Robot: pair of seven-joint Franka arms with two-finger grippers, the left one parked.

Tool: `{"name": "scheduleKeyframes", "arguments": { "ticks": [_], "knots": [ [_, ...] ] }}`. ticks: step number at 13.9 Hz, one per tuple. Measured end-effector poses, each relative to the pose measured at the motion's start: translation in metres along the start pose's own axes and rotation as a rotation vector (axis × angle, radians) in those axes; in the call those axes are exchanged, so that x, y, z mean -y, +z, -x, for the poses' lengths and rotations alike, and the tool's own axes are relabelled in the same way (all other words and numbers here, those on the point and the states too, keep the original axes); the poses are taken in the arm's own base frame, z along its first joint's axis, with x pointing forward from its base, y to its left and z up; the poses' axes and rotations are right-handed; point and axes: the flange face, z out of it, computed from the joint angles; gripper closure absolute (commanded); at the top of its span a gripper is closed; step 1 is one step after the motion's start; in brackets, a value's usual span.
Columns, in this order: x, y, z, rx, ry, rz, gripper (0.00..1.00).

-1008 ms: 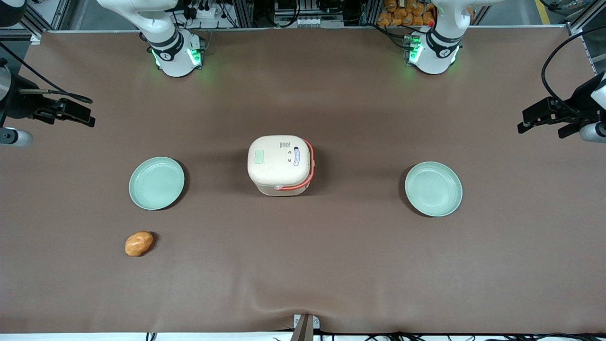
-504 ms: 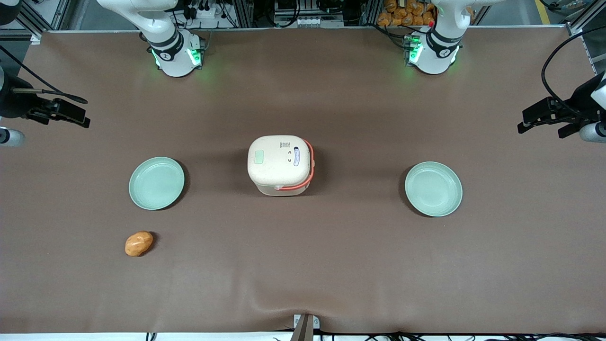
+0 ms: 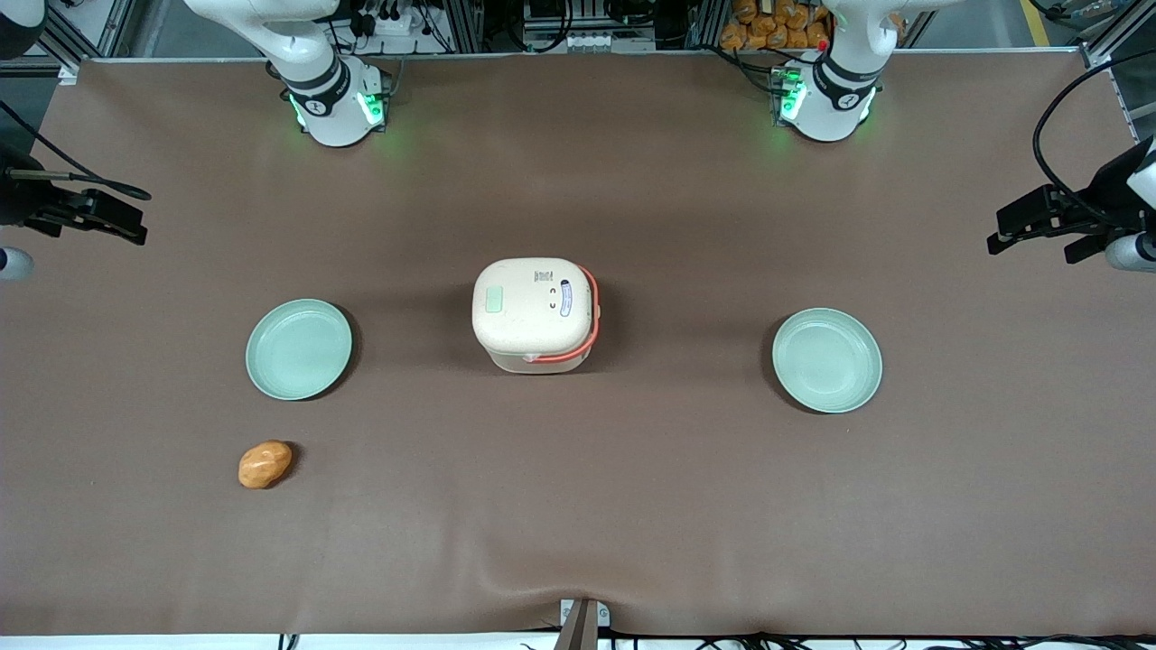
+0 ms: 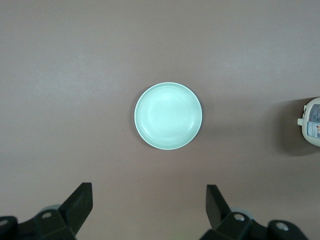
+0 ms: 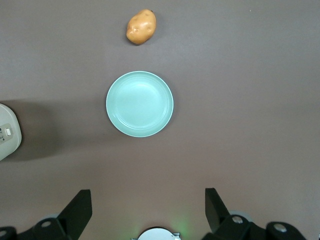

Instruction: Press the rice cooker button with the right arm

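The cream rice cooker (image 3: 533, 316) with its orange-red handle band stands at the middle of the table. Its lid is down, and the pale green button (image 3: 494, 299) lies on the lid on the side toward the working arm. My right gripper (image 3: 126, 226) hangs high over the working arm's end of the table, well away from the cooker. In the right wrist view the gripper (image 5: 148, 205) is open, its fingers wide apart with nothing between them, and only an edge of the cooker (image 5: 7, 132) shows.
One pale green plate (image 3: 299, 349) lies between my gripper and the cooker, seen below the wrist as the plate (image 5: 139, 104). An orange-brown potato (image 3: 265, 464) lies nearer the front camera than that plate. Another plate (image 3: 826, 360) lies toward the parked arm's end.
My gripper has drifted farther toward the working arm's end of the table, away from the cooker. The cooker, plates and potato have not moved.
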Motion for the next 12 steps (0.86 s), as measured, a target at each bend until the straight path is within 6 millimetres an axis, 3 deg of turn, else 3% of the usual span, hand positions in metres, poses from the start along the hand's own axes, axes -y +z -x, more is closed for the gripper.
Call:
{"name": "scheduleKeyframes", "arguments": {
  "ticks": [3,7,10,12],
  "knots": [
    [0.002,0.000,0.000,-0.002,-0.014,-0.012,0.00],
    [0.018,-0.001,0.001,0.008,-0.043,-0.145,0.00],
    [0.043,-0.001,0.004,0.017,-0.086,-0.193,0.51],
    [0.082,0.000,0.009,0.032,-0.148,-0.220,0.67]
  ]
}}
